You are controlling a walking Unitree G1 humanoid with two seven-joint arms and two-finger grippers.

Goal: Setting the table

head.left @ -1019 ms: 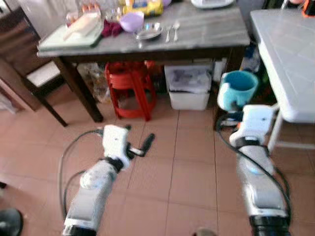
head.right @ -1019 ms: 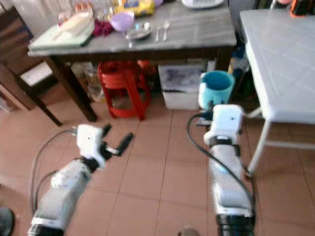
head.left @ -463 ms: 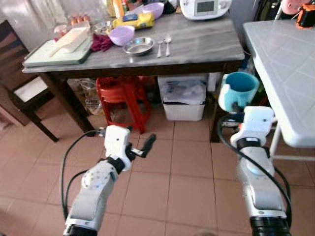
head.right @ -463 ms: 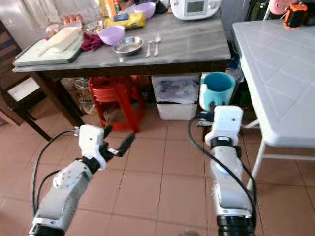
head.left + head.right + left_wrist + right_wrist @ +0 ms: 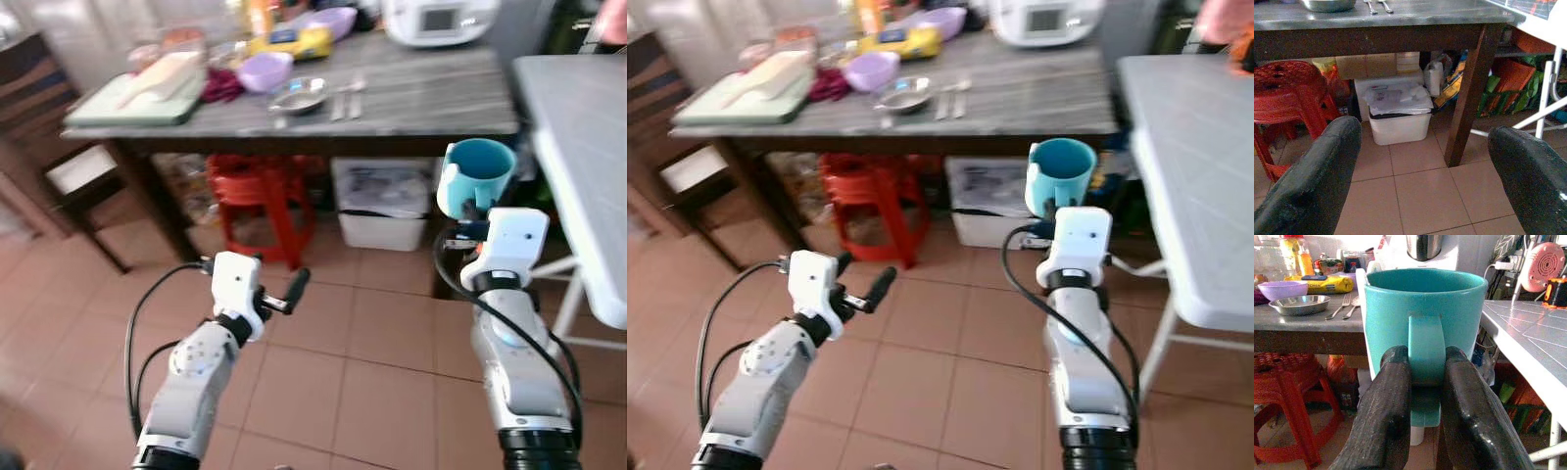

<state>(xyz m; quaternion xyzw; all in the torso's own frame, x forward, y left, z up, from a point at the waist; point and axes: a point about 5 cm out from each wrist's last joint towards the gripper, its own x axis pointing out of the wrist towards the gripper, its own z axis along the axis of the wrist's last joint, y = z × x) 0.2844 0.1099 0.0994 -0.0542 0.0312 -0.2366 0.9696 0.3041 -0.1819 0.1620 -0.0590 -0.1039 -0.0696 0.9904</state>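
Currently the right claw [image 5: 1422,396] is clamped on the handle of the teal mug [image 5: 477,174], held upright in the air in front of the grey tabletop [image 5: 431,93]; the left claw [image 5: 1425,161] is wide apart and empty, at about tabletop height. Best to keep the mug level, raise it above the tabletop edge, and set it on bare surface right of the forks [image 5: 345,98] and bowl [image 5: 298,94].

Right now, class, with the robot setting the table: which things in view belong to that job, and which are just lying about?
Part of the job:
- teal ceramic mug, gripped by its handle in the right gripper
- round steel dish
- fork and spoon
- lilac plastic bowl
- grey marble-topped table

Just lying about:
- red plastic stool
- white lidded bin
- yellow packet
- green cutting board
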